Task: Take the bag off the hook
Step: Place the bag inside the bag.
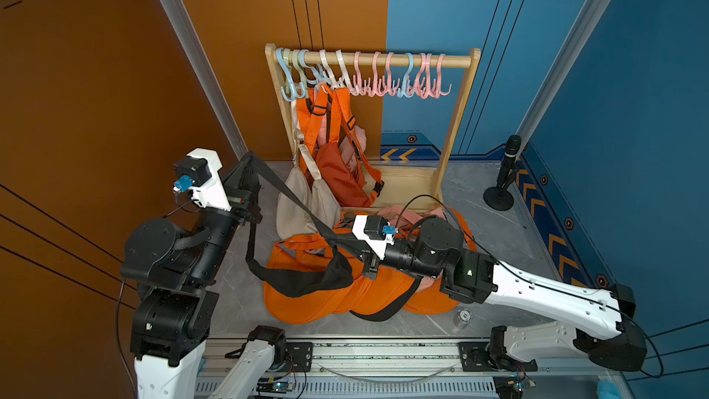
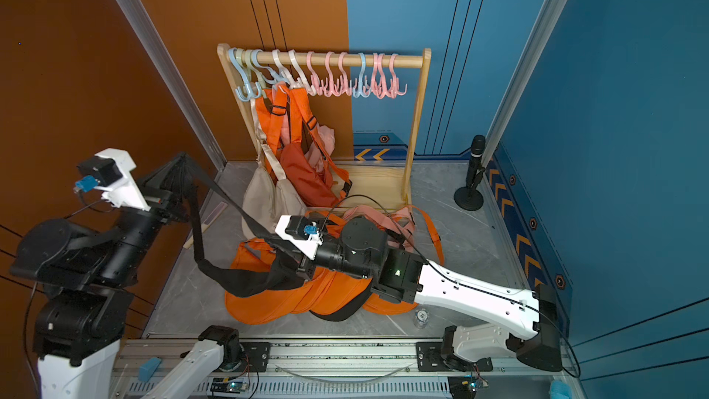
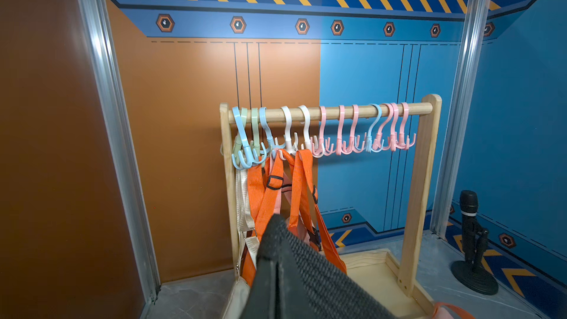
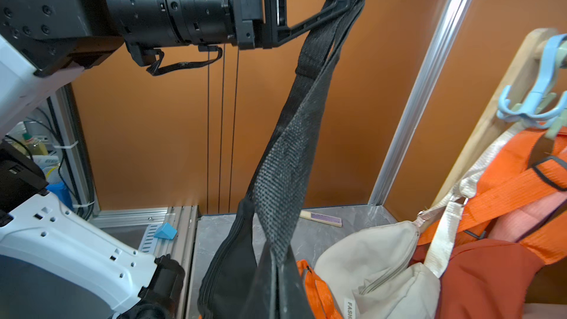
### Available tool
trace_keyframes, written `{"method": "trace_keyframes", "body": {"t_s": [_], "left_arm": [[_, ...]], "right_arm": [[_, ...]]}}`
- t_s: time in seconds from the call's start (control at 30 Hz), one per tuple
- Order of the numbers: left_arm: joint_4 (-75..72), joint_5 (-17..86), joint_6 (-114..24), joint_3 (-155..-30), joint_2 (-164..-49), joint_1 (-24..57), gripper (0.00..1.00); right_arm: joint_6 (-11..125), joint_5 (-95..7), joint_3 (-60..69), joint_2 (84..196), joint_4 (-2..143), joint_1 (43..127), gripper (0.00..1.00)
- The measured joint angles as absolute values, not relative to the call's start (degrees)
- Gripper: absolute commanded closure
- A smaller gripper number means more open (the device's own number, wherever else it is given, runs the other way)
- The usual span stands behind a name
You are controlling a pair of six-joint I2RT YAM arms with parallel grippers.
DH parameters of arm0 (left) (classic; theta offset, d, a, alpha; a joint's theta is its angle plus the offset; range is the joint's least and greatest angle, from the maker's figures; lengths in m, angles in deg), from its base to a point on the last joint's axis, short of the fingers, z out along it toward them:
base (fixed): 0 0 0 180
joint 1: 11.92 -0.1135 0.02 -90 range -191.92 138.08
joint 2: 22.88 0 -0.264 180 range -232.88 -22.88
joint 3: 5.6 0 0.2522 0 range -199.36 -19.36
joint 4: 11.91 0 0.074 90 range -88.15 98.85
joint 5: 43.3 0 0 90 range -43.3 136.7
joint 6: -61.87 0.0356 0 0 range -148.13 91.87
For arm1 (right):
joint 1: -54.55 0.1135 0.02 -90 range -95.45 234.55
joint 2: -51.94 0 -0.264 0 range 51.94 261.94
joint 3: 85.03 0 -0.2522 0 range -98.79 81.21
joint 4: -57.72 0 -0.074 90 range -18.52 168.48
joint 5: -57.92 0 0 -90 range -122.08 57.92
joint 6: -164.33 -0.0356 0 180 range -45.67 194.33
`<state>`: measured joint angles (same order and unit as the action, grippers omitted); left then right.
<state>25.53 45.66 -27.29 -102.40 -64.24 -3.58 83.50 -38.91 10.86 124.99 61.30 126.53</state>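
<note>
The black bag [image 1: 307,280] [image 2: 249,284] hangs in the air by its strap [image 1: 291,201], off every hook, low over a pile of orange bags. My left gripper [image 1: 251,155] [image 3: 274,259], raised at the left, is shut on the strap's fold. My right gripper [image 1: 337,239] [image 4: 277,266] is shut on the strap close to the bag's body [image 4: 233,271]. The strap runs taut between them. Several coloured hooks [image 1: 368,71] hang on the wooden rail [image 3: 331,112]; the light blue hook [image 1: 289,90] at its left end is bare.
Orange [image 1: 337,170] and beige bags [image 1: 295,205] still hang at the rack's left end. Orange bags [image 1: 307,305] and a pink one [image 1: 399,212] lie heaped on the grey table [image 1: 498,255]. A microphone stand [image 1: 502,186] is at back right, a small stick [image 4: 320,218] by the left wall.
</note>
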Motion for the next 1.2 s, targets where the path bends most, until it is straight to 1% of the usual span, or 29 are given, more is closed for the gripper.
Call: {"method": "trace_keyframes", "body": {"t_s": [0.27,0.5,0.63,0.8,0.97,1.2], "left_arm": [[29.7,51.7,-22.9,-98.9,-56.5,-2.8,1.0],[29.9,53.4,-22.2,-96.5,-57.0,-2.2,1.0],[28.2,53.9,-24.2,-91.6,-60.3,-1.9,1.0],[23.4,55.7,-27.2,-85.1,-66.5,-0.6,1.0],[16.6,59.5,-28.7,-81.1,-72.7,5.1,1.0],[6.0,64.7,-30.0,-75.3,-80.3,13.0,1.0]], "right_arm": [[85.0,-32.0,12.6,125.0,59.3,134.8,1.0],[84.4,-30.4,13.9,126.6,58.5,134.7,1.0],[81.9,-30.5,17.4,127.7,56.8,131.3,1.0],[76.4,-31.0,22.2,130.6,54.8,124.0,1.0],[70.9,-31.0,25.7,133.3,53.9,117.3,1.0],[66.0,-30.9,30.1,134.5,52.5,112.7,1.0]]}}
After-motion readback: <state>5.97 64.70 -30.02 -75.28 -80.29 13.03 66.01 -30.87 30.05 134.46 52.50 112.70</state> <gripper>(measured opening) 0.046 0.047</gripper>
